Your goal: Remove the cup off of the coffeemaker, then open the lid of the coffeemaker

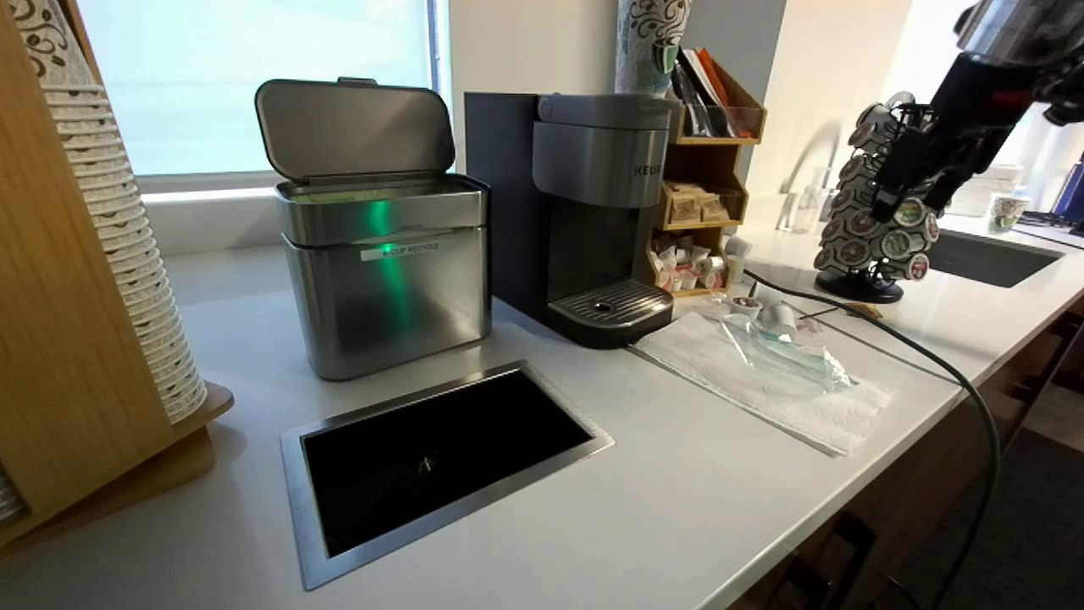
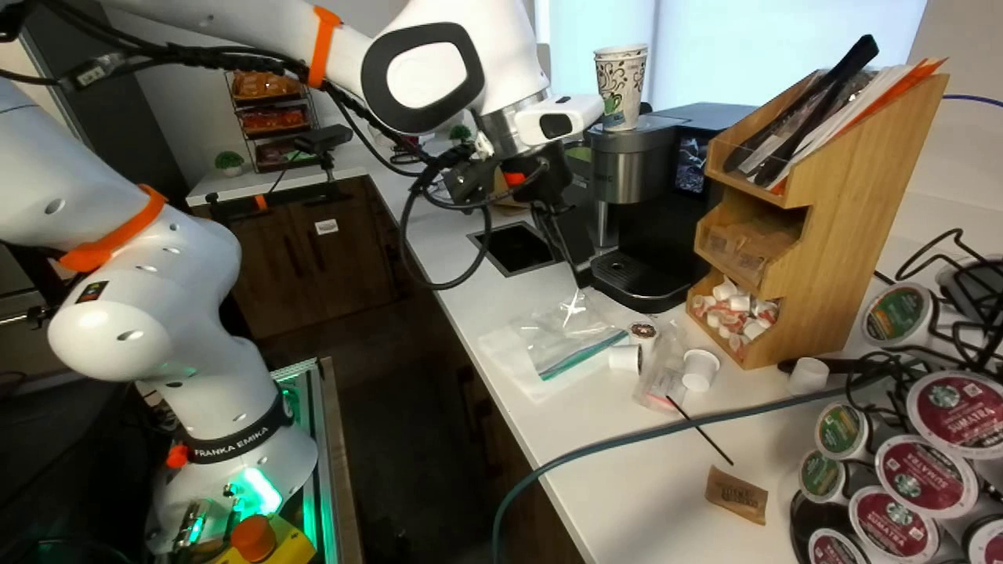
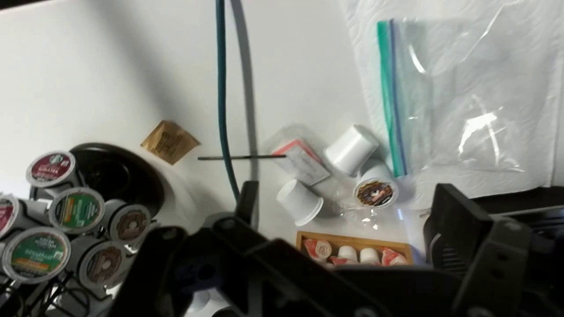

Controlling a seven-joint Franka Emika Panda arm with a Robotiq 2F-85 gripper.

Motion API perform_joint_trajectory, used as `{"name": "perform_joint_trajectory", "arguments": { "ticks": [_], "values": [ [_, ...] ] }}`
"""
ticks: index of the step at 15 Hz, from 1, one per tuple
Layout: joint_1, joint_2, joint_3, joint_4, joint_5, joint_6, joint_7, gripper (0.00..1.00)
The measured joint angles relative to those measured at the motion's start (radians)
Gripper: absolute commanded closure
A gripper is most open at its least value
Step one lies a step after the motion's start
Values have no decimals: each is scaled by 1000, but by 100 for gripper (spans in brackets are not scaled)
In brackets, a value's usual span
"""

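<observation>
The cup (image 1: 650,52), a whitish paper cup with a dark swirl pattern, stands upright on top of the coffeemaker (image 1: 600,165). The cup (image 2: 620,90) and the dark grey coffeemaker (image 2: 633,176) show in both exterior views. The lid (image 1: 603,112), its rounded top flap, is closed beneath the cup; it also shows in an exterior view (image 2: 623,139). My gripper (image 1: 911,203) is in the air above the counter, apart from the cup and machine. In the wrist view the gripper (image 3: 347,191) has its fingers wide apart with nothing between them. The cup is out of the wrist view.
A steel bin (image 1: 389,296) with a raised lid stands beside the coffeemaker. A wooden organizer (image 2: 862,227) stands on its other side. A pod rack (image 2: 917,462), loose white pods (image 3: 299,202), a plastic bag (image 3: 458,97) and a cable (image 3: 221,88) lie around. The counter has a dark opening (image 1: 550,496).
</observation>
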Motion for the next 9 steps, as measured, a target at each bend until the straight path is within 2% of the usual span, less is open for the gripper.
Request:
{"name": "perform_joint_trajectory", "arguments": {
  "ticks": [2, 4, 9],
  "values": [
    [-29, 84, 21, 44, -68, 56, 48, 0],
    [-42, 139, 30, 83, -91, 65, 73, 0],
    [-43, 154, 33, 103, -92, 65, 76, 0]
  ]
}}
